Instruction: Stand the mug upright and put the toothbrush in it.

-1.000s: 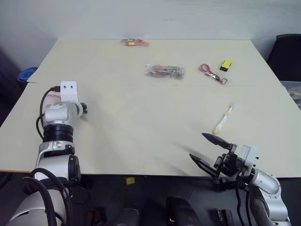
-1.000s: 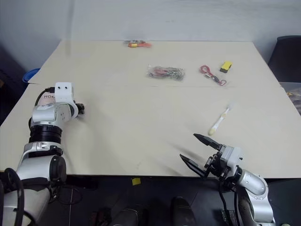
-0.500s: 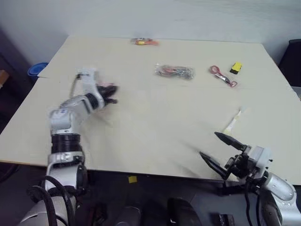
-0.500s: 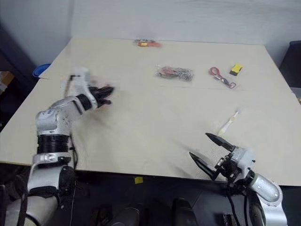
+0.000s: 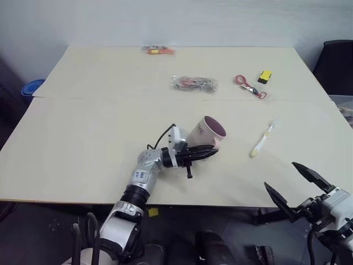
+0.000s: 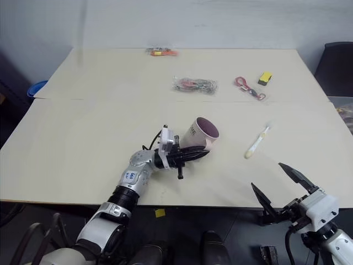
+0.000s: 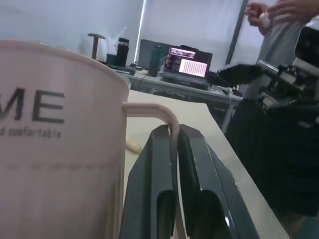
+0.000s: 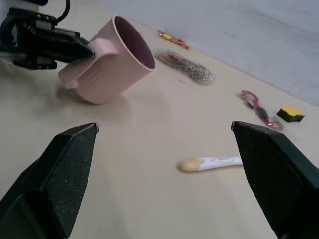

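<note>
The pale pink mug [image 5: 207,132] marked "HOME" is near the middle of the table, tilted, with its dark pink mouth facing up and to the right. My left gripper [image 5: 209,152] is shut on its loop handle [image 7: 172,122], the two black fingers pinching the loop from both sides. The white and pale-yellow toothbrush [image 5: 261,139] lies flat on the table to the right of the mug, apart from it. My right gripper [image 5: 279,175] hangs open and holds nothing at the table's near right edge, on the near side of the toothbrush [image 8: 214,162].
Red-handled scissors [image 5: 250,86] and a yellow block [image 5: 265,75] lie at the back right. A clear bag of small items [image 5: 193,83] is at the back centre, and an orange item [image 5: 157,50] at the far edge. A person [image 7: 284,30] stands beyond the table.
My left arm swung from the table's left side to the centre, bringing the mug along by its handle. My right gripper drew back toward the near right edge, still open.
</note>
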Controlling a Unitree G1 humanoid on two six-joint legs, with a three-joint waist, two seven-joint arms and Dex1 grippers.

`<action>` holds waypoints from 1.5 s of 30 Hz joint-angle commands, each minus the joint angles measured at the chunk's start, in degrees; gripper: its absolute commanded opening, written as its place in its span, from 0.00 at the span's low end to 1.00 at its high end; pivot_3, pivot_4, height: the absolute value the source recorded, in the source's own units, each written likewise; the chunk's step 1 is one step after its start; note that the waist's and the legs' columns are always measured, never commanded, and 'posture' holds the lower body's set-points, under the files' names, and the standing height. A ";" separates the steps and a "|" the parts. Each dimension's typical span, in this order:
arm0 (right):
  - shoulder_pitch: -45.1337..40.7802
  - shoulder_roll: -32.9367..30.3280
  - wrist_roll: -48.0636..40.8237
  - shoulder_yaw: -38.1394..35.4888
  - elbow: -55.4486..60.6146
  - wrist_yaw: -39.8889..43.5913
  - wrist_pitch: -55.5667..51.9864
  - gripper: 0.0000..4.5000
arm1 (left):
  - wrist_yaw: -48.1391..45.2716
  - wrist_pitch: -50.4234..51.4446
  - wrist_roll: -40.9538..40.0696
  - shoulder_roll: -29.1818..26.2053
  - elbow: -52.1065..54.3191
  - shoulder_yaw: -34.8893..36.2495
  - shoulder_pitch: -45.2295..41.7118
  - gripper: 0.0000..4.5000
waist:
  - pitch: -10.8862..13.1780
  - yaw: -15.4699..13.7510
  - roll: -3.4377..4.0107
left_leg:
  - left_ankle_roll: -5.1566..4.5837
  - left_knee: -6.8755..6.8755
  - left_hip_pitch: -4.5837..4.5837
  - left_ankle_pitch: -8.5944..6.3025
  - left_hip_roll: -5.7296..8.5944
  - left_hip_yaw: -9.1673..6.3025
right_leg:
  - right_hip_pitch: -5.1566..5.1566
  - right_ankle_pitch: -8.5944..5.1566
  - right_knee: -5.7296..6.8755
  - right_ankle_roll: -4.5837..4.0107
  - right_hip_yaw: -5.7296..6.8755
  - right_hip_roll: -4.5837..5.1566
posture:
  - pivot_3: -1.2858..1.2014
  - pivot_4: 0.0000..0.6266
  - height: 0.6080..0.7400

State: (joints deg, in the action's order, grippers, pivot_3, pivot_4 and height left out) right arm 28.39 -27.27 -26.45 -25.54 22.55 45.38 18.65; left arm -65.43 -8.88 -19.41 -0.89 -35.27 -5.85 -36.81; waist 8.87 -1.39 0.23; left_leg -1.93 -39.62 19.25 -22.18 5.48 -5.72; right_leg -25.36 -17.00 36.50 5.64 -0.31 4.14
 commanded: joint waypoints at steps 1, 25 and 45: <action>0.53 0.54 -0.08 -1.34 2.50 -1.60 0.55 1.00 | -1.69 -1.46 -0.02 -2.54 0.82 1.26 2.27 0.24 | -0.01 -0.01 0.02 | 0.00 0.00 0.00 0.00 -0.01 0.00 | 0.00 0.00 0.01 0.00 0.00 -0.01 | 0.52 0.24 1.00; 7.12 0.58 -6.49 -6.46 1.90 -7.99 -13.12 1.00 | 3.62 11.62 -6.05 -30.00 31.86 16.05 22.62 0.99 | -0.05 -0.04 0.17 | -0.01 0.22 -0.06 -0.03 -0.09 -0.04 | -0.02 -0.03 -0.05 -0.05 -0.07 -0.04 | 0.52 0.24 1.00; -63.86 -15.08 -6.91 11.98 -31.18 -39.30 -93.24 0.79 | 4.76 19.42 -11.09 -35.37 48.28 17.61 28.63 1.00 | -0.04 0.14 0.34 | 0.01 0.38 0.08 0.01 -0.09 -0.18 | -0.16 -0.13 -0.04 -0.29 0.06 0.04 | 0.52 0.24 1.00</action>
State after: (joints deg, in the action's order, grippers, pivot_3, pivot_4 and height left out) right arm -35.01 -42.12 -35.12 -13.73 -7.19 5.89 -73.10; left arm -61.32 10.75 -29.22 -36.13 10.36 11.00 -8.59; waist 8.83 -1.25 0.57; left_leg -1.92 -39.24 19.34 -22.16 5.38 -5.91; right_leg -25.51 -17.13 36.46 5.35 -0.24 4.18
